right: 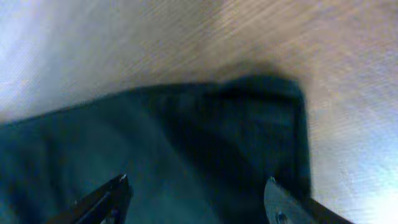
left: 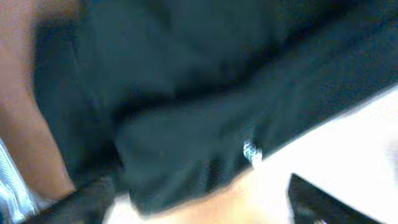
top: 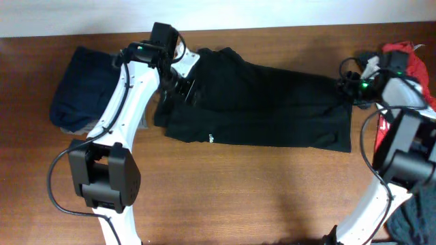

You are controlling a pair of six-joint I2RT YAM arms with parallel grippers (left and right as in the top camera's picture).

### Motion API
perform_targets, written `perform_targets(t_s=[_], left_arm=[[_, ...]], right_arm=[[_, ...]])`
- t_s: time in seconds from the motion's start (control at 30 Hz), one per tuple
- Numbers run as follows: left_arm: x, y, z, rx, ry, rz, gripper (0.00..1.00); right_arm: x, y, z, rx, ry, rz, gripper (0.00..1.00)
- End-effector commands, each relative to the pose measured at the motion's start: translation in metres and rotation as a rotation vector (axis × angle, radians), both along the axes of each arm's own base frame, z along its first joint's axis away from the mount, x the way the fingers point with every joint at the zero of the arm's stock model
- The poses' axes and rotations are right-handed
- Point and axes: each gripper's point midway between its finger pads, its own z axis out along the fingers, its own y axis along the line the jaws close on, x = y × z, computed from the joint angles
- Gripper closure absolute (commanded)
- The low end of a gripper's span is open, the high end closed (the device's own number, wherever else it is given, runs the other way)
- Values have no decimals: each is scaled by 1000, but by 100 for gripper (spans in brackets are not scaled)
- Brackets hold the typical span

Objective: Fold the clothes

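Observation:
A large black shirt (top: 266,102) lies spread across the middle of the wooden table, with its small white logo (top: 211,138) near the front edge. My left gripper (top: 182,85) is open over the shirt's left part. In the left wrist view the blurred black fabric (left: 186,93) with the logo (left: 252,152) covers much of the frame, and the jaws (left: 199,208) are wide apart. My right gripper (top: 347,87) is open over the shirt's far right corner. In the right wrist view its fingers (right: 196,190) hover apart above the dark fabric (right: 186,137).
A navy garment (top: 78,88) lies bunched at the far left beside the left arm. A red garment (top: 402,54) lies at the far right, with white and red cloth (top: 383,129) below it. A grey-blue garment (top: 415,218) sits at the front right corner. Bare wooden tabletop (top: 259,197) runs along the front.

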Motion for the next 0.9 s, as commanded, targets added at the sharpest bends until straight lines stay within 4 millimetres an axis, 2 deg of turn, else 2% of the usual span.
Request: perform_targets(t_s=[0.0,0.03,0.1,0.2,0.23,0.33,0.37,0.47,0.53,0.63,0.67,0.7,0.87], left_arm=[[-25,19,-1,38,106,22,20],[-37,24,-2,47,175,68,18],[-54,31,-5,65,255,102,18],[-66,37,-17,79,318,126,18],[-72,39,-25,84,342,129,18],[-83,44,-66,91,380,136,18],[-79,43,-84,83,351,137,18],[-65,41,-109,60,267,142,16],[-54,39,-121,45,206,142,13],[-38,44,-131,68,120,149,13],[-35,47,-136,85,96,154,18],[-36,47,-141,86,96,155,30],[-62,52,-159,107,178,151,77]], right_arm=[[-14,2,86,112,-143,34,30],[-30,10,95,137,-117,62,30],[-55,25,98,159,-37,102,30],[-90,36,82,142,155,97,33],[-102,38,71,119,238,86,34],[-117,53,53,123,323,98,44],[-120,57,47,126,342,103,45],[-127,65,28,129,382,81,52],[-123,69,13,123,350,84,70],[-128,70,-7,116,369,42,83],[-132,70,-13,110,378,37,86],[-136,69,-20,99,390,16,87],[-167,63,-59,56,495,-119,94]])
